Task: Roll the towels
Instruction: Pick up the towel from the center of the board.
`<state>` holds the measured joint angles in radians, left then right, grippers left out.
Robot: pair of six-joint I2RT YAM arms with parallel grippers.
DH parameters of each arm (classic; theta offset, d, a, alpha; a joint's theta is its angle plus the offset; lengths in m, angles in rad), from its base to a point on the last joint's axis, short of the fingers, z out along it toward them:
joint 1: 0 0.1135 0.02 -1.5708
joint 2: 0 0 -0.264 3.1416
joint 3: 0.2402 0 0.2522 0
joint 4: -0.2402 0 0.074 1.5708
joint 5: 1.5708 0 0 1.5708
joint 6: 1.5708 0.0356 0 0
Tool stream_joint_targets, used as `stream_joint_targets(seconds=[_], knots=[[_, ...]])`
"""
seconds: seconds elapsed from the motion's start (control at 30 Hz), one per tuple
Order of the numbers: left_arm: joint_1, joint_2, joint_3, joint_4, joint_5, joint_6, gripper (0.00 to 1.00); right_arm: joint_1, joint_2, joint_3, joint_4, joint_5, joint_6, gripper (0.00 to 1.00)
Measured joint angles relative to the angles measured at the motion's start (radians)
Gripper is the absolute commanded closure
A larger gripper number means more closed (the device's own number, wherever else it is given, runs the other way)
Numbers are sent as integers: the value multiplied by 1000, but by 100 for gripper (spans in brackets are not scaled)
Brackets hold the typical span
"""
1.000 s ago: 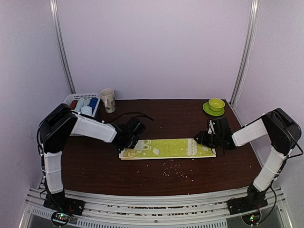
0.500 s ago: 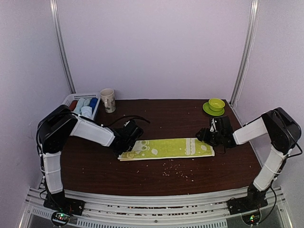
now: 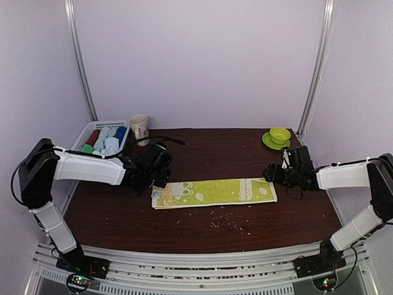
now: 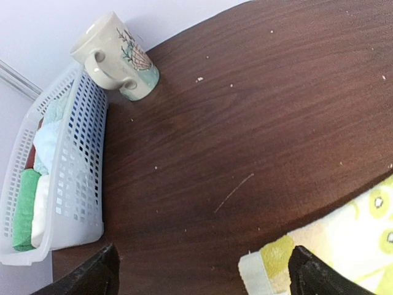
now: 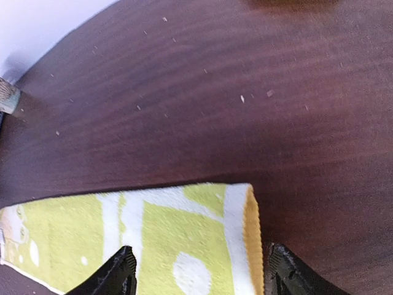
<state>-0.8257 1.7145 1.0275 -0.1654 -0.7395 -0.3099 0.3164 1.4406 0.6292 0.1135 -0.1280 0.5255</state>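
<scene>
A yellow-green towel (image 5: pixel 153 236) with white print lies flat on the dark wooden table (image 5: pixel 245 123), its short end trimmed with an orange edge. The right gripper (image 5: pixel 199 278) hangs over that end with its jaws spread wide. One black finger (image 5: pixel 121 271) is over the cloth and the other is over bare wood just beside the orange edge. Pale crumbs (image 5: pixel 255 96) dot the wood towards the table's far edge, where a pale wall (image 5: pixel 43 24) begins.

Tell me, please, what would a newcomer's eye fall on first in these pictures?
The yellow-green towel lies flat and unrolled across the middle of the dark table, the brightest thing there. The left gripper is open at its left end, the right gripper open at its right end. In the far left corner a white basket holds coloured cloths beside a mug.
</scene>
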Motion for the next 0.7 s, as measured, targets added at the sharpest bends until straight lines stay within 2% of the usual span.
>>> stream_joint_targets(seconds=[0.37,0.7], knots=[[-93,-142,-156,-15,37,-70,2,-3,54,-77,-18,13,-9,31],[-153,-183,-164,-31,25,-111,2,-5,99,-63,30,-18,-7,50]])
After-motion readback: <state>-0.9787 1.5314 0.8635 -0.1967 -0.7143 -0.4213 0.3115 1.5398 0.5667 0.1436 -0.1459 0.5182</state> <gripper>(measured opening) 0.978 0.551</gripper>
